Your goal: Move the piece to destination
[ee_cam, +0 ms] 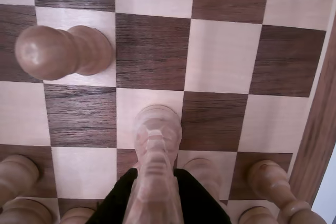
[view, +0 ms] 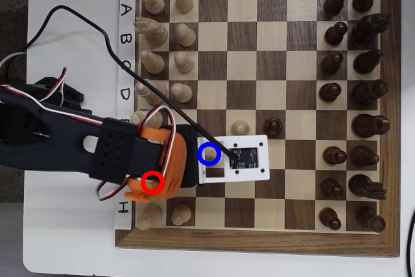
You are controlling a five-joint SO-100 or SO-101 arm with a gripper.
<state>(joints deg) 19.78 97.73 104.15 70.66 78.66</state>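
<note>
Fingers (ee_cam: 113, 203) of the gripper (ee_cam: 155, 203) sat closest in the wrist view, black and low in the picture, one on each side of the piece (ee_cam: 156, 161). They looked clamped on the knight, pressed against its sides, not spread wide. The knight's base rested on or just over a light square, so it was hard to tell if it touched the board (ee_cam: 220, 56) yet.

In the overhead view the arm hid most of the knight, but a pale bit showed inside the blue ring of the destination (view: 209, 154). So the knight seemed to be right at its goal.

To do this step well, the gripper should set the knight down flat, let go slowly, and lift straight up. A pale pawn (ee_cam: 58, 51) stood farther off and should not be bumped.
</note>
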